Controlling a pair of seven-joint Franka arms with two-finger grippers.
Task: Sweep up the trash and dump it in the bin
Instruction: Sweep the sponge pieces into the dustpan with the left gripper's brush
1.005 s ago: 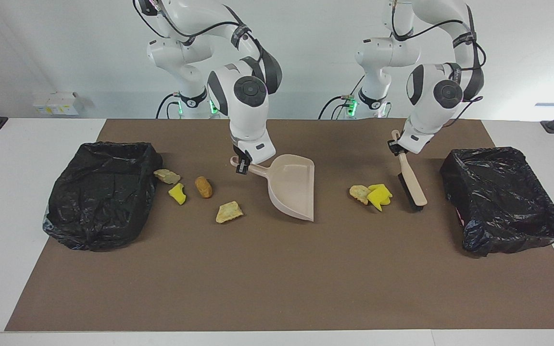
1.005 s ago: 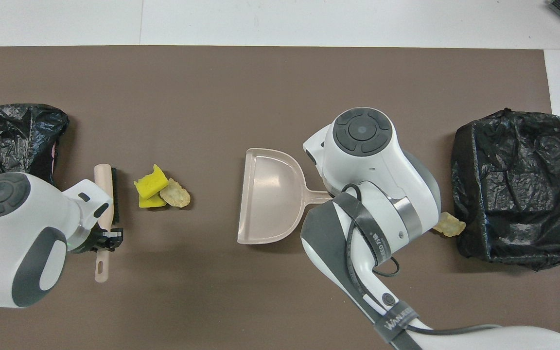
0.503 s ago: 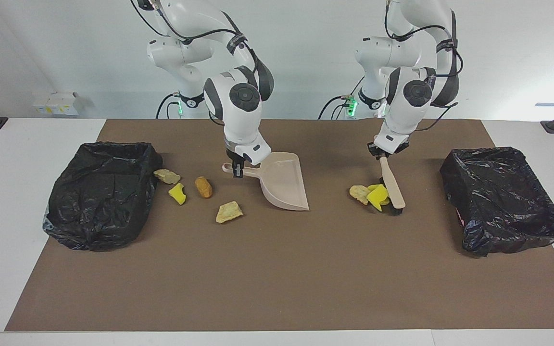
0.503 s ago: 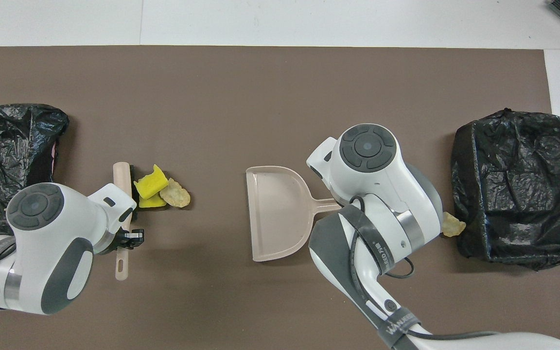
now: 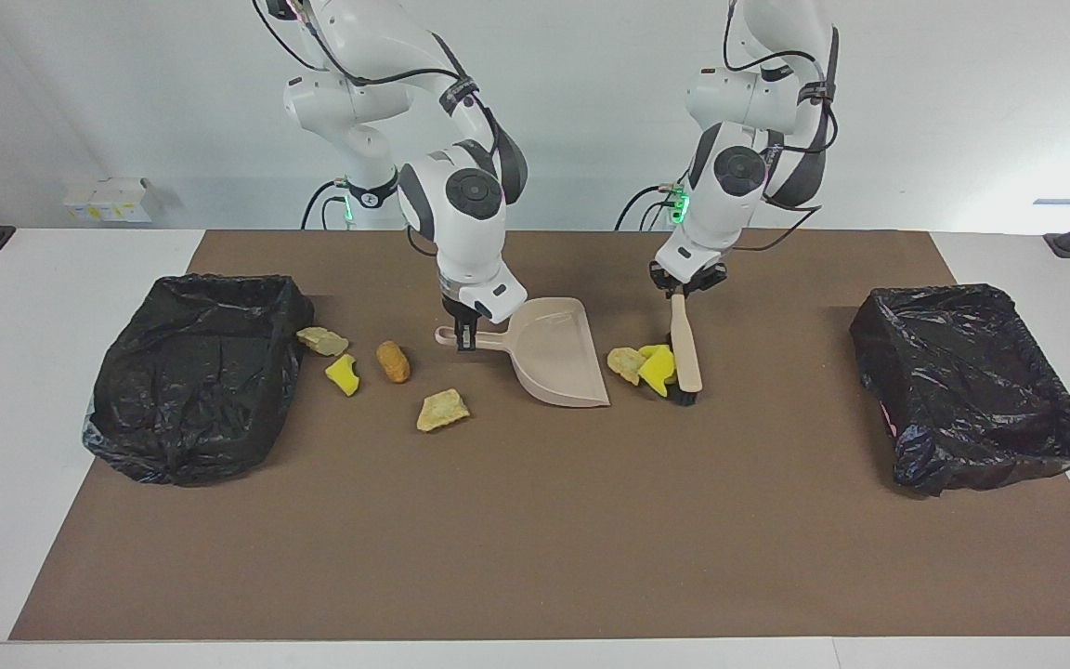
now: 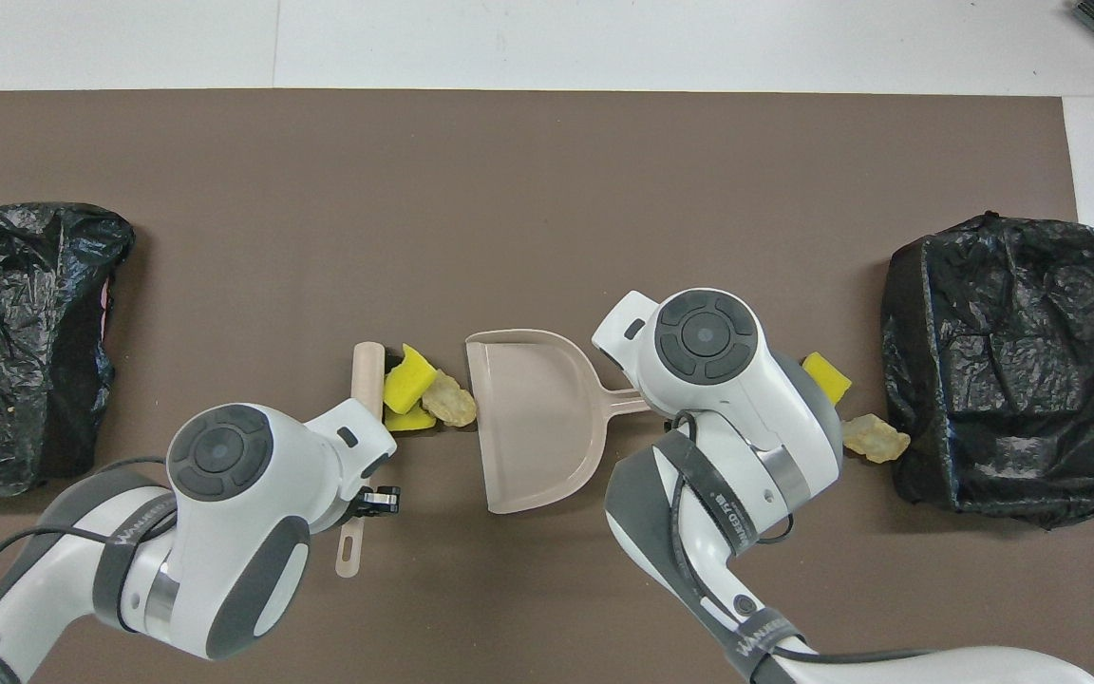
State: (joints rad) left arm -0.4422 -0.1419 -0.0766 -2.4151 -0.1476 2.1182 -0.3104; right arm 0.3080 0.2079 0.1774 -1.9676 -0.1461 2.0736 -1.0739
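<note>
My left gripper (image 5: 681, 290) is shut on the handle of a tan brush (image 5: 685, 357), whose black bristles rest on the mat against a small pile of trash: a yellow sponge bit (image 5: 658, 368) and a tan chunk (image 5: 626, 362). The pile lies just off the open mouth of the beige dustpan (image 5: 558, 358). My right gripper (image 5: 465, 334) is shut on the dustpan's handle, and the pan lies flat. More trash sits toward the right arm's end: a tan chunk (image 5: 321, 341), a yellow bit (image 5: 343, 373), an orange-brown lump (image 5: 393, 361) and a tan chunk (image 5: 443, 410).
Two bins lined with black bags stand on the brown mat (image 5: 535, 539), one bin (image 5: 196, 372) at the right arm's end and the other bin (image 5: 972, 381) at the left arm's end. A white box (image 5: 108, 199) sits off the mat near the robots.
The left arm has swept the brush and its pile along the mat up to the dustpan's mouth. The right arm has shifted the dustpan slightly and set it lower.
</note>
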